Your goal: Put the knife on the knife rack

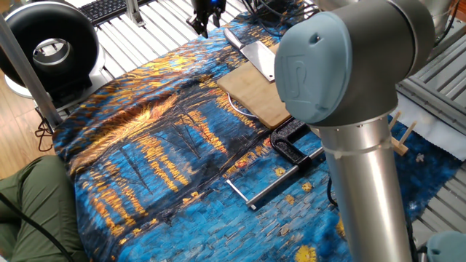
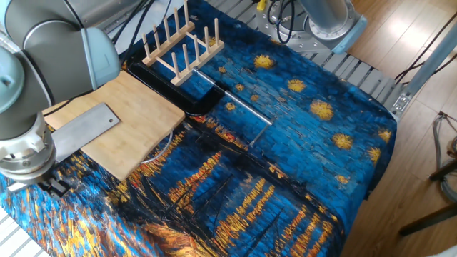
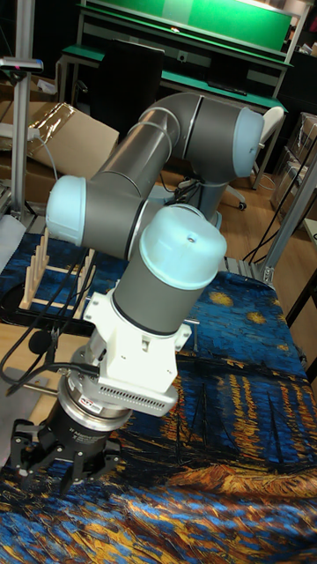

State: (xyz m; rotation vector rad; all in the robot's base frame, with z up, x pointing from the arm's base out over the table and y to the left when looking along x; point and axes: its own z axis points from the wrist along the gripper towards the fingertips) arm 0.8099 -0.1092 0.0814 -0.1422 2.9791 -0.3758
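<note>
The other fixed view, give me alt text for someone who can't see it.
A steel knife lies flat on a bamboo board on a blue painted cloth. The arm hangs over its handle end, and a pegged wooden rack stands behind the board.

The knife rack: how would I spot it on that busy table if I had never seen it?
Start at the bamboo cutting board on the blue painted cloth, where the knife lies flat. Just past the board's far corner, beside a black clamp, stands the knife rack. It is the only upright piece there: pale wooden rails with rows of standing pegs.
</note>
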